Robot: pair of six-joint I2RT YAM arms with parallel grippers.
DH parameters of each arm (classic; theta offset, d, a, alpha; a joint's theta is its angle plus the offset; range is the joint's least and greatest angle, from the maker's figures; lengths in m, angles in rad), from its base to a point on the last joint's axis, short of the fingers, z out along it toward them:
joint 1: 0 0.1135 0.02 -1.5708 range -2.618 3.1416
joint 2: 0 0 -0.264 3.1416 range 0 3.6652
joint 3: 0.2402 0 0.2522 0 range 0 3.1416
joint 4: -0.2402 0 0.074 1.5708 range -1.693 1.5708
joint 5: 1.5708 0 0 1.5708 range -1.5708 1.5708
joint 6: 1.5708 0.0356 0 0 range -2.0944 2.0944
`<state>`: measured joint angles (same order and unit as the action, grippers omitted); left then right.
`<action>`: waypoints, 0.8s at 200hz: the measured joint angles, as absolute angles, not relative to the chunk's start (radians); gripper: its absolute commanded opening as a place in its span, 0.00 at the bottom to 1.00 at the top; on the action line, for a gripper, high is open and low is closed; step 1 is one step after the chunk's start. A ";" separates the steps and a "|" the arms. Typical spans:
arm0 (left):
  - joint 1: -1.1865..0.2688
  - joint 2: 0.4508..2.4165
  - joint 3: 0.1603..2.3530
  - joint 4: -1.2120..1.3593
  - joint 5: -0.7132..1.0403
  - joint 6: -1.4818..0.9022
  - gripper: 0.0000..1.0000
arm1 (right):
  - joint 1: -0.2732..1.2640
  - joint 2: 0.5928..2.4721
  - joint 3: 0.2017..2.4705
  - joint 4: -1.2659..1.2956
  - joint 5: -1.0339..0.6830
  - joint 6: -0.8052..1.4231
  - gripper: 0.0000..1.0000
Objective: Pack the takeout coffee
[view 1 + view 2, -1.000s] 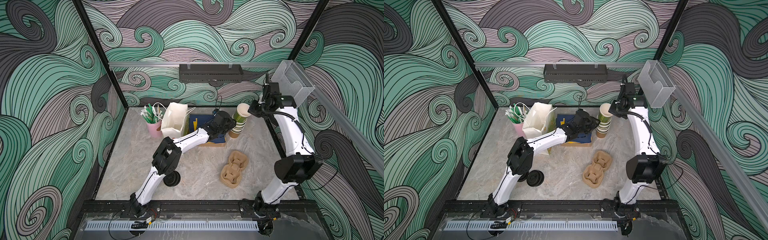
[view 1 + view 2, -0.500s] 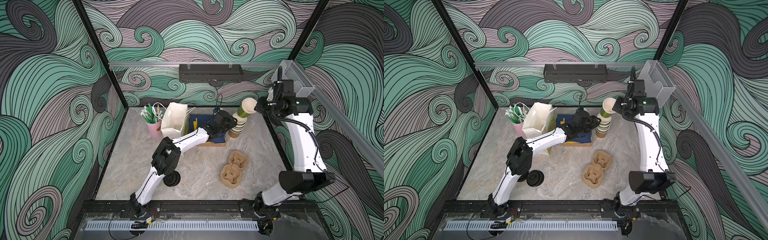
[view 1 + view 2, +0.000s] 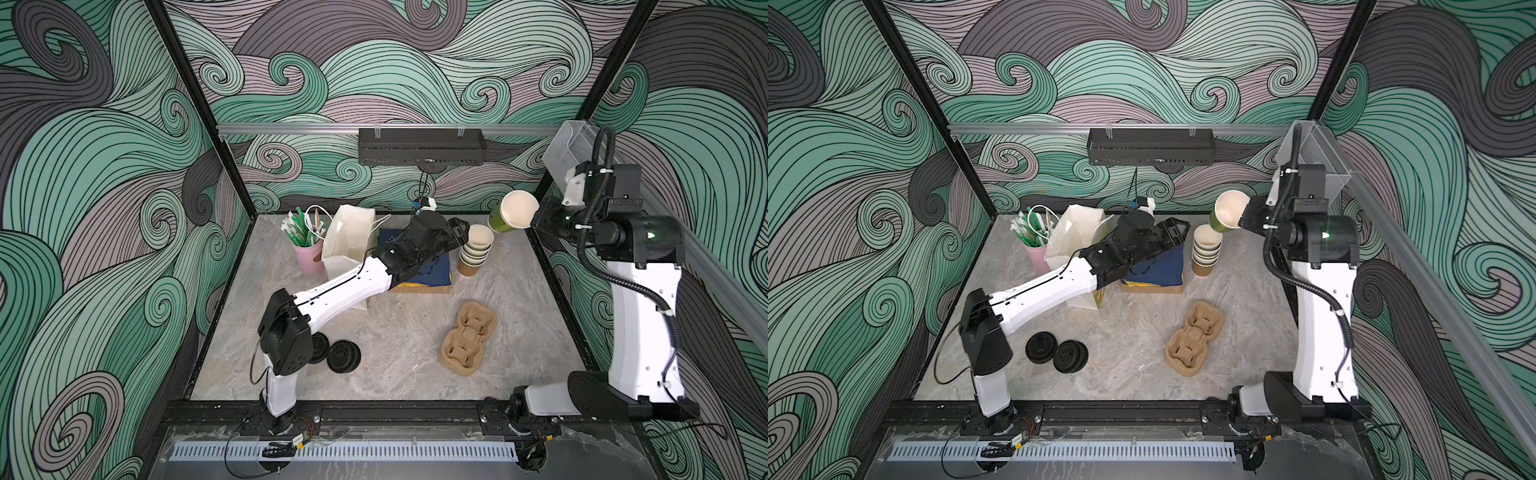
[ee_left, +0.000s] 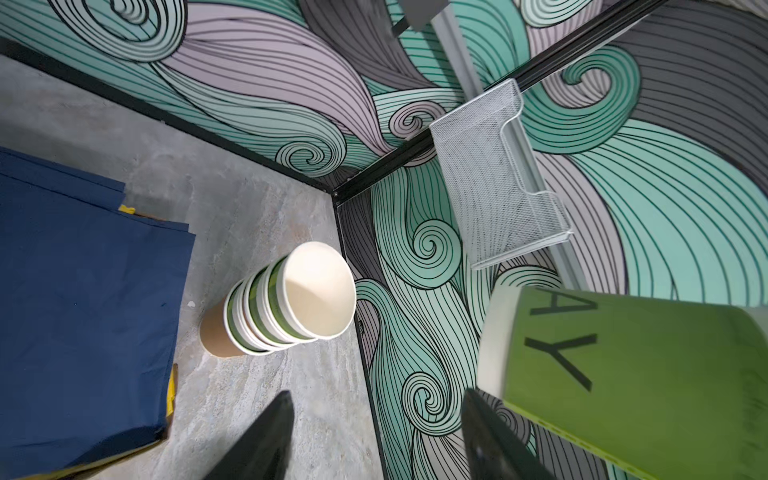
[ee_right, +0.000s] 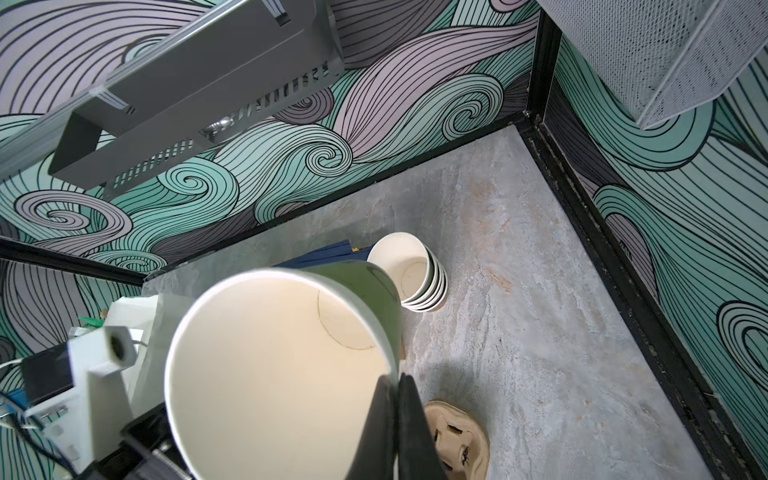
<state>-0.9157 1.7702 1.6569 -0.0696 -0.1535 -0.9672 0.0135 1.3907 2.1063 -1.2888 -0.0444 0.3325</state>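
Top view: right fingers [image 3: 536, 220] pinch the rim of a lidless green cup [image 3: 505, 219], held in the air and tilted, just above the cup stack [image 3: 475, 253]. Left fingers [image 3: 458, 233] are spread and empty, just beside the stack top. Black lids [image 3: 343, 356] and pulp carrier [image 3: 467, 338] are well apart from both.

Left wrist: stack dead ahead of the fingers, cup off past one finger.

Right wrist: one finger inside the cup wall, one outside.

My read: the empty paper cup is light and crushes easily. The rolled rim is stiffest, so grip there, gently. The desk [image 3: 399, 374] is flat, likely slick. It's a tight corner with walls close behind.
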 measured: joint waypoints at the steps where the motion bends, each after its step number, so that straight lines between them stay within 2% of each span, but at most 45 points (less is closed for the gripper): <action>1: -0.916 1.765 1.652 -0.071 -0.154 -0.966 0.67 | 0.014 1.387 2.104 -1.292 -0.046 0.331 0.00; 41: -0.945 1.528 1.447 -0.150 -0.205 -0.915 0.67 | 0.093 1.256 1.949 -1.355 -0.064 0.302 0.00; 109: -0.974 1.230 1.282 -0.390 -0.268 -0.967 0.67 | 0.398 1.098 1.676 -1.411 -0.034 0.302 0.00; 160: -0.981 1.086 1.098 -0.513 -0.262 -1.072 0.66 | 0.636 1.037 1.423 -1.304 -0.017 0.368 0.00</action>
<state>-0.9806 1.0863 1.0985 -0.5129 -0.2619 -1.0718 0.6365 1.0367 1.4227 -1.3045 -0.0170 0.3679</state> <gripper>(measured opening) 0.666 0.050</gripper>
